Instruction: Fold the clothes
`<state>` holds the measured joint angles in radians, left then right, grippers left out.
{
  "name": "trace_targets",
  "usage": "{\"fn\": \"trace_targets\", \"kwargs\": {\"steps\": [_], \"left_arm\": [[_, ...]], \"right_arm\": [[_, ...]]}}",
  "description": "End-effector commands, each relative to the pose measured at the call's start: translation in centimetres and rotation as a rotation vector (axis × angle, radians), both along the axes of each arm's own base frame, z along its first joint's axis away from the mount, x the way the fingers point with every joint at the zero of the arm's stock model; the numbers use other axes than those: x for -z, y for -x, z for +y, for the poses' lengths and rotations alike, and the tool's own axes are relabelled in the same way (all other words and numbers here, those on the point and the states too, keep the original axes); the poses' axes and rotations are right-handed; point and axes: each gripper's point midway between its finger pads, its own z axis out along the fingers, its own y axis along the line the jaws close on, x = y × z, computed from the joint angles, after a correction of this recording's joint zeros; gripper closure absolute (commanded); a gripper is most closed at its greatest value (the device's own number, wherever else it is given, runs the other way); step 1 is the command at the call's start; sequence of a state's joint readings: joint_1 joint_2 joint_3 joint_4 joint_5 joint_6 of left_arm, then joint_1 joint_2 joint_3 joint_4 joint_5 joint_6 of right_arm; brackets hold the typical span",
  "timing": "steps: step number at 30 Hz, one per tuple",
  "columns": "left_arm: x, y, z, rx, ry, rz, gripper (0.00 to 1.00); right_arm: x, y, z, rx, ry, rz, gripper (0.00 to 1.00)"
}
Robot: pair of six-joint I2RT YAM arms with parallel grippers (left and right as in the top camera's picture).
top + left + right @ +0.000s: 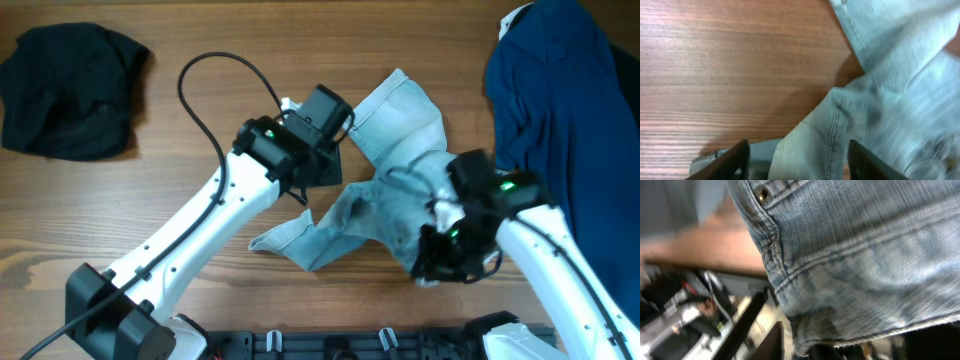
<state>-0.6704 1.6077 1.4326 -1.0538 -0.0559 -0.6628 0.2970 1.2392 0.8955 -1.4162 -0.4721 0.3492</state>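
The pale-blue denim shorts (395, 190) lie crumpled in the middle of the table, one leg reaching up and another down to the left. My left gripper (325, 165) hovers at their left edge. In the left wrist view its fingers (732, 160) stand wide apart, with a seamed fold of the denim (825, 145) lying loose between them. My right gripper (440, 258) sits at the shorts' lower right edge. In the right wrist view the denim hem (855, 280) drapes over it. One dark finger (772, 342) shows beside the hem; the other is hidden.
A black garment (70, 90) lies bunched at the far left corner. A large dark-blue garment (570, 120) covers the right side, close to my right arm. Bare wood (150, 180) stretches between the black garment and the shorts. The table's front edge runs just under my right gripper.
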Motion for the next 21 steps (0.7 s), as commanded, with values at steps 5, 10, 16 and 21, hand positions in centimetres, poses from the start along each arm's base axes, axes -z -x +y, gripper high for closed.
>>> {"fn": "trace_targets", "kwargs": {"steps": [5,10,16,21], "left_arm": [[-0.6,-1.2,1.5,-0.023,-0.005,-0.032,0.33],[-1.3,-2.5,0.1,0.044,0.038,-0.096,0.34],[-2.2,-4.2,-1.5,0.093,0.085,-0.175,0.33],[-1.4,-5.5,-2.7,0.117,0.104,-0.195,0.36]], "right_arm": [[0.1,1.1,3.0,0.056,0.023,0.019,0.00],[0.1,-5.7,3.5,0.118,-0.049,-0.238,0.20],[-6.4,-13.2,0.9,0.134,-0.072,-0.547,0.00],[-8.3,-13.2,1.2,0.148,-0.093,-0.551,0.02]]}}
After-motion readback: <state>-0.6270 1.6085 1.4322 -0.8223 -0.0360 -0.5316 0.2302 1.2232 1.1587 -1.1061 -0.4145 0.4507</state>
